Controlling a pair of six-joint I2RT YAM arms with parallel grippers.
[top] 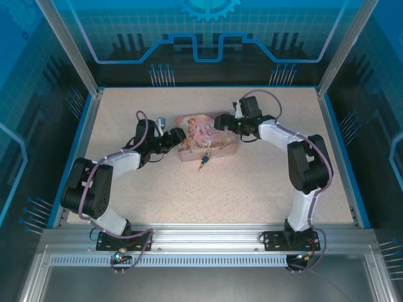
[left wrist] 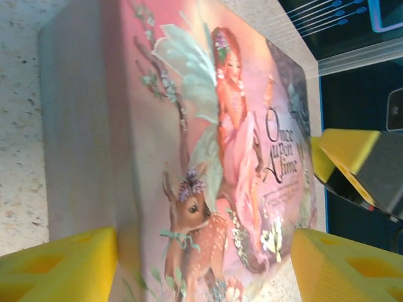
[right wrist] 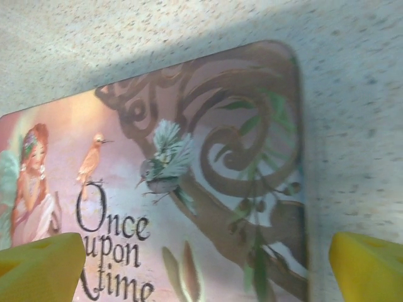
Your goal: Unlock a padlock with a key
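Observation:
The pink tin lies flat in the middle of the table. At its front edge sits the tiny bluish padlock, with the dark key just below it; both are too small to tell whether they are joined. My left gripper hovers part open over the tin's left end. My right gripper hovers wide open over the tin's right end. One of its fingers stands clear beyond the tin's edge.
The speckled table runs on in front of the tin and to its right. Blue rails and aluminium posts bound it on the sides and at the back. A finger of the right gripper shows past the tin's far end.

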